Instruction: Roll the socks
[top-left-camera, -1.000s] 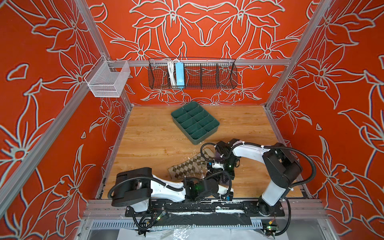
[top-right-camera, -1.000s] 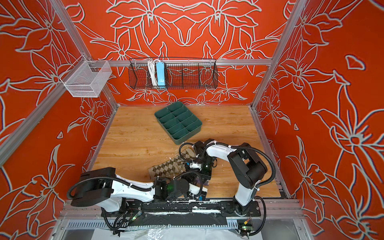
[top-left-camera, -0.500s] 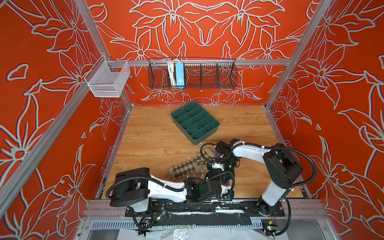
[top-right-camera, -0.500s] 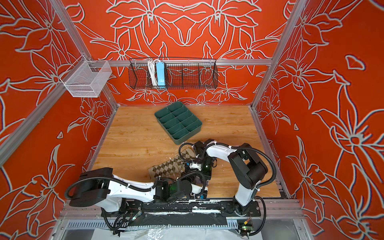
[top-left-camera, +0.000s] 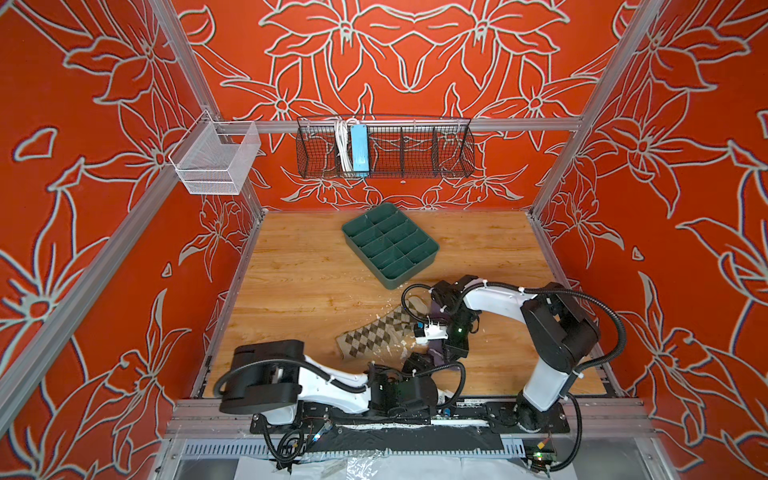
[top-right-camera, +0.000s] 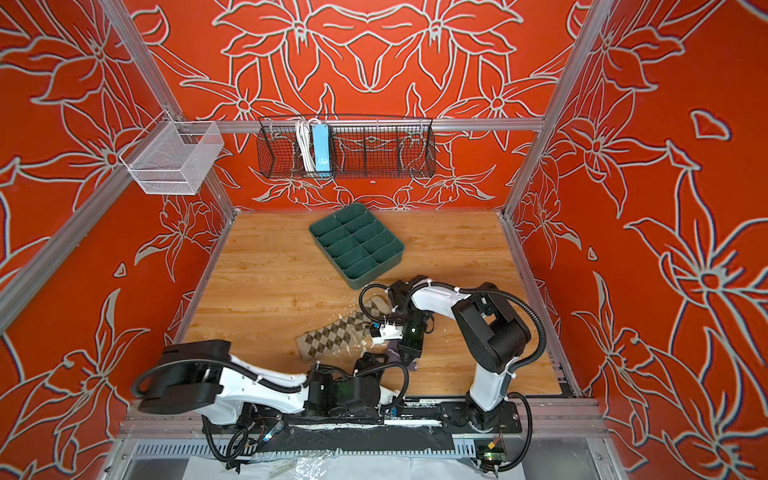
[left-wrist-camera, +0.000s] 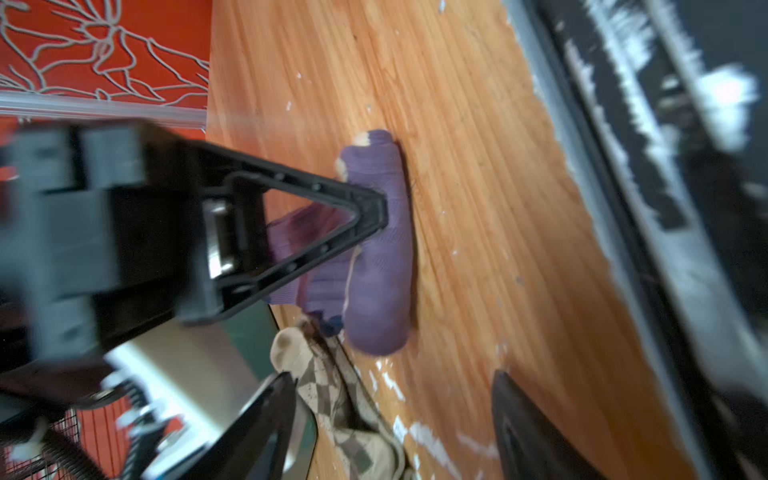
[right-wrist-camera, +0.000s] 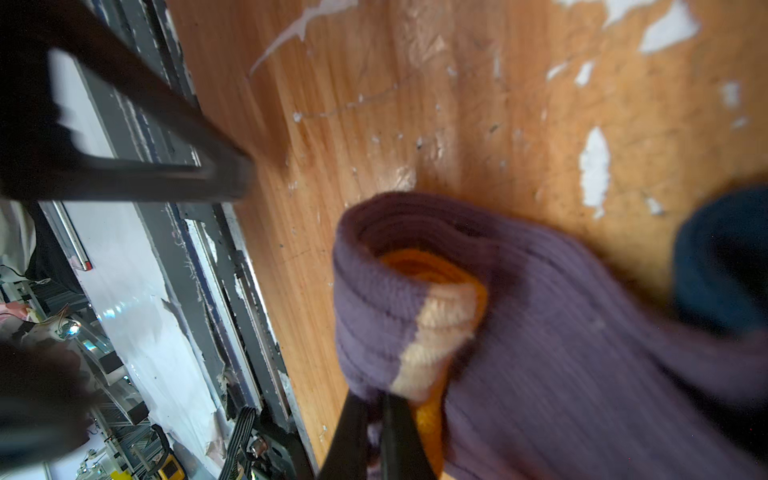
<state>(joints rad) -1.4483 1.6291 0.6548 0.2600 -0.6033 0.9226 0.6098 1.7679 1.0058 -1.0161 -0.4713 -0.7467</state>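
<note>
In both top views the beige argyle sock (top-left-camera: 374, 332) lies flat and slanted on the wooden counter (top-left-camera: 291, 291), near the front edge. Its far end points towards the green tray (top-left-camera: 390, 245) of compartments further back. Just beside its near right end sits the purple sock (top-left-camera: 434, 355), mostly covered by the two arms. The left fingers (top-left-camera: 417, 360) reach in low from the front, and the right fingers (top-left-camera: 455, 353) come down onto the purple sock. On the back wall a wire basket (top-left-camera: 384, 149) holds a blue power strip (top-left-camera: 359, 149); any print on it is too small to read.

In the left wrist view the purple sock (left-wrist-camera: 378, 249) is a short, thick roll on bare wood, with loose ribbed fabric at one side and a bit of blue toe (left-wrist-camera: 332, 326) at one end. The right fingers (left-wrist-camera: 374, 208), pressed together, pinch the roll's edge. The left fingers (left-wrist-camera: 282, 407) stand spread wide, gripping nothing; the argyle sock (left-wrist-camera: 332, 407) lies beyond them.

In the right wrist view the roll's end shows purple ribbed layers wound around a yellow-orange cuff (right-wrist-camera: 424, 266), crossed by a cream band (right-wrist-camera: 436, 332). The right fingers (right-wrist-camera: 374, 436) are closed on the fabric at the rim. One blurred left finger (right-wrist-camera: 166, 170) rests apart from the sock.
</note>
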